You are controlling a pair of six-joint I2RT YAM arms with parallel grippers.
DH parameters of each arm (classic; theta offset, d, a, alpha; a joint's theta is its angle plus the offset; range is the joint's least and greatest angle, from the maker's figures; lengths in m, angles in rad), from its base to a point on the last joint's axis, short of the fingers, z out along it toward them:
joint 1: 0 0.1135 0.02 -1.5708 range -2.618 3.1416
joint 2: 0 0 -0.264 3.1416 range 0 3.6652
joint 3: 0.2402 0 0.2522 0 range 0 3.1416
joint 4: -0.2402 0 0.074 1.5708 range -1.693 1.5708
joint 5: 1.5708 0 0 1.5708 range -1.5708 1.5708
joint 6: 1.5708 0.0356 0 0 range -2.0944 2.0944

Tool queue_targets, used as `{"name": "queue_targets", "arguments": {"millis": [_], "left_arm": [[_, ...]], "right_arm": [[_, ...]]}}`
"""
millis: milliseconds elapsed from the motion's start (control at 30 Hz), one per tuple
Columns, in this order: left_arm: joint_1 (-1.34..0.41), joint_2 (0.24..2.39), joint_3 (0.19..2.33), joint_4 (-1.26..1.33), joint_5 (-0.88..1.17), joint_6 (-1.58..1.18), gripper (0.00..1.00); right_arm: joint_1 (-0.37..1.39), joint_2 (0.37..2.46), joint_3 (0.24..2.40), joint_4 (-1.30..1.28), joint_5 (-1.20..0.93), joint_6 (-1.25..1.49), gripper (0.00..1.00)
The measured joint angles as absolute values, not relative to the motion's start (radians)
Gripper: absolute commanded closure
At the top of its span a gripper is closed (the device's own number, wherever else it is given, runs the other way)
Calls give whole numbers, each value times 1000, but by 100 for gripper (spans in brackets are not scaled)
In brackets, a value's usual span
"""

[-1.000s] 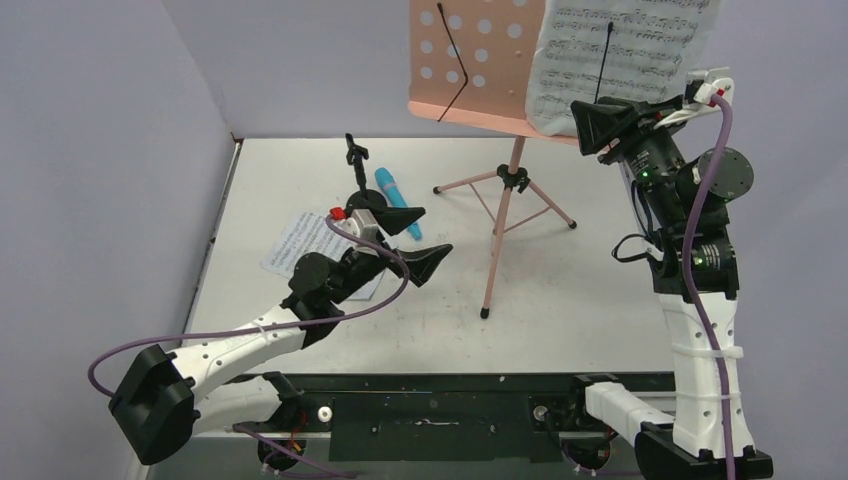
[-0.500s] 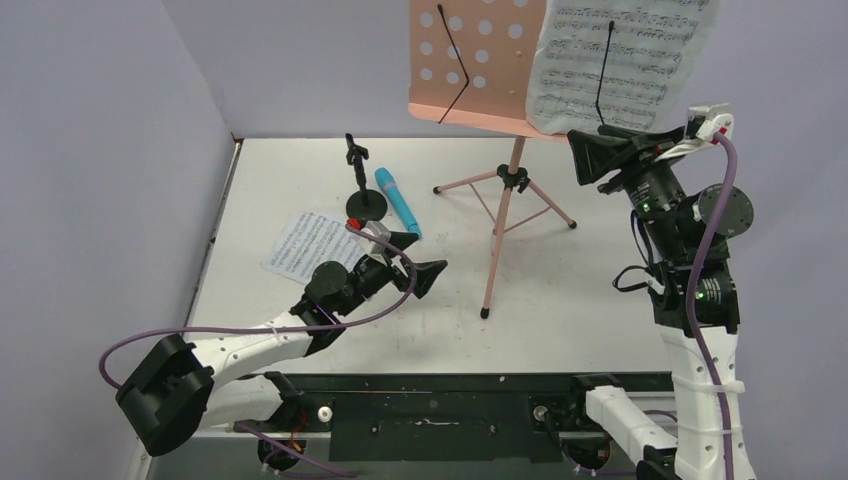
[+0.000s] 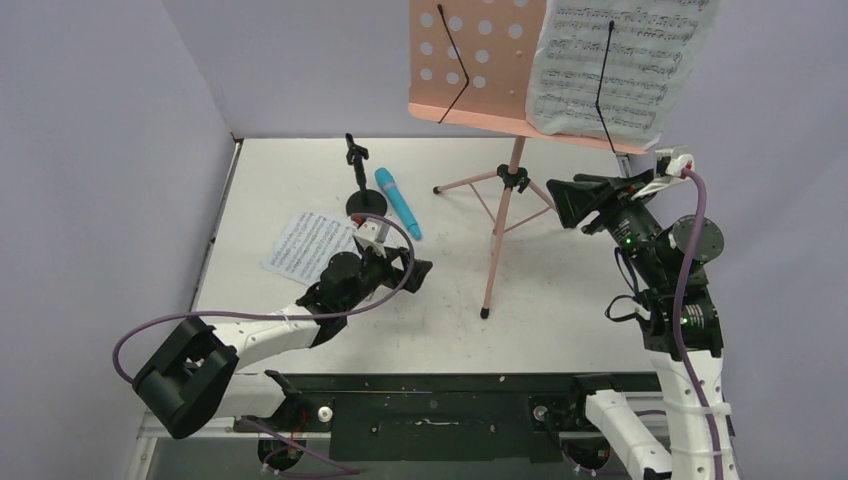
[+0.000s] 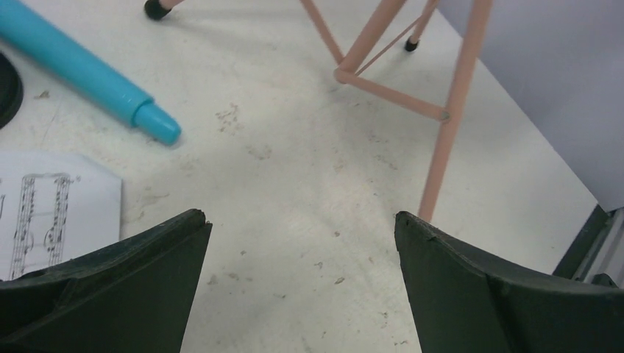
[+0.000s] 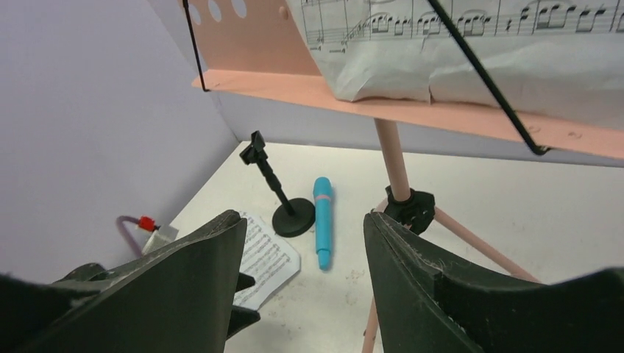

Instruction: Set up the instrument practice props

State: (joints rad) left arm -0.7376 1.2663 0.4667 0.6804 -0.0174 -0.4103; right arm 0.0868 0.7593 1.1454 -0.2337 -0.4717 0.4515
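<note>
Blue microphone (image 4: pixel 84 73) lay upper left of the released left pincer (image 4: pixel 302 220), top cut off; right pincer (image 5: pixel 303 218) gaped empty.

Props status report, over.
Left gripper, right gripper open, empty. One sheet on pink stand, second sheet on table. Blue microphone beside mic stand. Nothing blocking.

1. The pale, scuffed table (image 3: pixel 570 290) is carrying four props directly on its surface.
2. A pink music stand (image 3: pixel 513 178) is standing upright on its tripod legs, right of centre.
3. A bright blue microphone (image 3: pixel 397 202) is lying flat, left of the tripod.
4. A small black mic stand (image 3: pixel 362 190) is standing on its round base, just beside the microphone.
5. A white sheet-music page (image 3: pixel 305 243) is lying flat near the table's left edge, nearer the arms than that base.
</note>
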Motion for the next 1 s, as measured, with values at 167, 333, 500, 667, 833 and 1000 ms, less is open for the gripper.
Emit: {"name": "queue_targets", "arguments": {"millis": [167, 333, 500, 667, 833, 1000], "left_arm": [[-671, 1317, 498, 534, -28, -488, 4], [-622, 1341, 562, 370, -31, -537, 4], [-557, 1345, 627, 217, -55, -593, 4], [-478, 1361, 664, 98, -75, -651, 4], [-431, 1362, 664, 24, -97, -710, 4], [-367, 1362, 651, -17, -100, -776, 4]], "right_arm": [[87, 712, 1093, -264, -517, 470, 39], [87, 645, 986, -260, -563, 516, 39], [87, 612, 845, -268, -578, 549, 39], [87, 598, 750, -263, -578, 578, 39], [87, 591, 677, -233, -585, 612, 39], [87, 591, 633, -212, -592, 626, 38]]}}
